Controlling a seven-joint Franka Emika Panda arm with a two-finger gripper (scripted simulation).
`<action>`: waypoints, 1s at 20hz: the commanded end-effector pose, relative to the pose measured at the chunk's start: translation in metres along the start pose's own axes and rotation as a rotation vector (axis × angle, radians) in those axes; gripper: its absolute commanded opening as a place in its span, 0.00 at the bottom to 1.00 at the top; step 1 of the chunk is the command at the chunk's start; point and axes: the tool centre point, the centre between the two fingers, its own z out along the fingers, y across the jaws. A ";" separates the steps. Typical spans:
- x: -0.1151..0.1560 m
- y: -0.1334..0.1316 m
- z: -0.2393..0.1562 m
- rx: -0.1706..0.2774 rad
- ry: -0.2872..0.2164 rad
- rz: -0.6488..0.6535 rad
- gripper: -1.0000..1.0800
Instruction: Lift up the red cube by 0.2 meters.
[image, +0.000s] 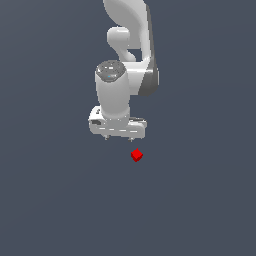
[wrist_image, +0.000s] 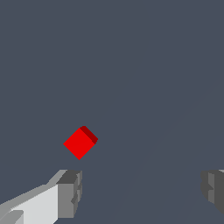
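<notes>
The red cube (image: 136, 155) is a tiny plain cube lying on the dark grey floor, just below and to the exterior view's right of my white gripper (image: 118, 138). In the wrist view the cube (wrist_image: 80, 142) sits turned like a diamond, apart from both fingers and closer to one finger pad (wrist_image: 69, 193) than to the other (wrist_image: 213, 189). My gripper (wrist_image: 141, 192) is open wide and empty, with the cube outside the gap between the jaws. The gripper hangs above the floor, not touching the cube.
The white arm (image: 127, 55) rises from the gripper toward the top of the exterior view. The floor (image: 60, 200) is a flat, uniform dark grey surface with no other objects showing.
</notes>
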 end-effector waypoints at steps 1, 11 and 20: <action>0.000 0.000 0.000 0.000 0.000 0.000 0.96; 0.002 -0.009 0.017 0.000 -0.001 -0.088 0.96; 0.004 -0.034 0.064 -0.002 -0.002 -0.331 0.96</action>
